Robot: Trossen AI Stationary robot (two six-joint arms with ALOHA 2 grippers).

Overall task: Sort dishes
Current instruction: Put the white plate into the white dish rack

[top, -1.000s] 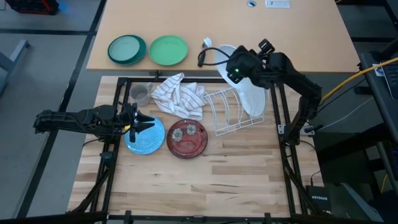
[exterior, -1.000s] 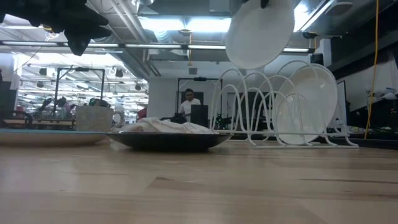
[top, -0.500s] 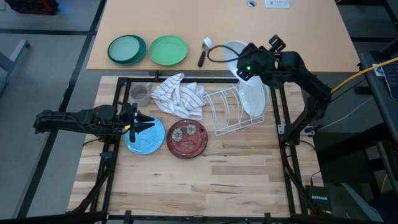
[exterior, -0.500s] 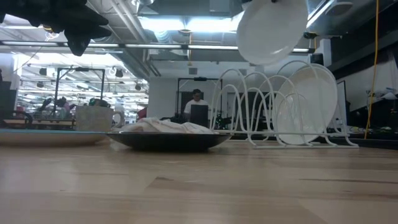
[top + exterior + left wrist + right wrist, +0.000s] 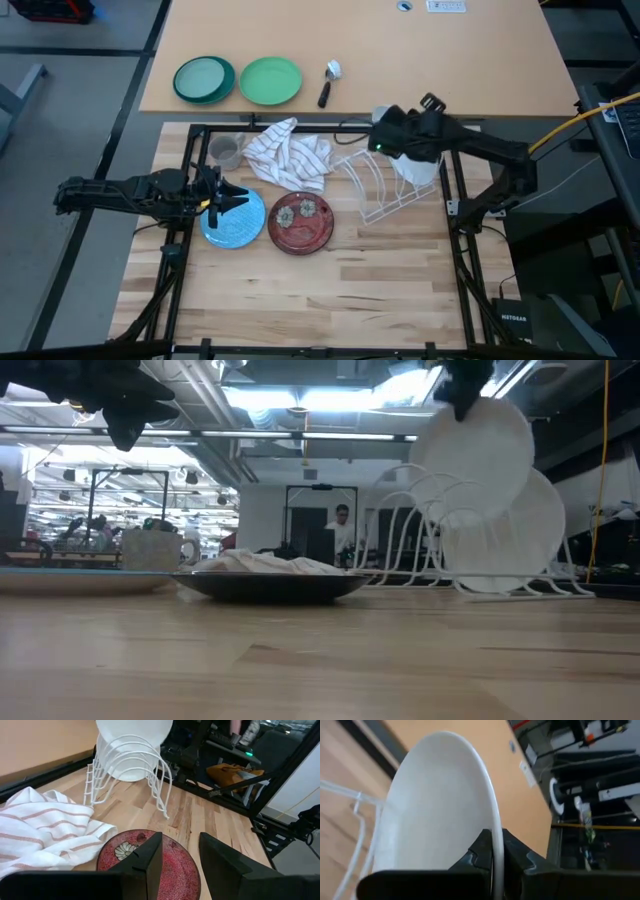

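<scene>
My right gripper (image 5: 398, 143) is shut on a white plate (image 5: 472, 452) over the white wire rack (image 5: 378, 198). The plate's lower part is in among the rack's loops (image 5: 420, 525). A second white plate (image 5: 520, 535) stands on edge in the rack behind it. My left gripper (image 5: 238, 200) hovers open and empty over the light blue plate (image 5: 232, 222). The dark red flowered plate (image 5: 301, 222) lies flat beside the blue one and shows past my left fingers (image 5: 150, 857). My right gripper pinches the white plate's upper rim (image 5: 492, 837) between its two fingers, one on each face. The fingers (image 5: 465, 390) come from above, pointing down. The plate hangs on edge below them. I cannot tell whether its bottom rests on the rack.
A striped cloth (image 5: 290, 155) and a small grey cup (image 5: 226, 152) lie left of the rack. Three green plates (image 5: 237, 79) and a utensil (image 5: 328, 80) sit on the far tan table. Bare wood lies along the near edge (image 5: 330, 290).
My right gripper has moved toward the near edge and down, carrying the white plate from above the rack's far side into its loops. The rack, with the plate standing in it, has slid a little toward the table's right. My left arm has kept still.
</scene>
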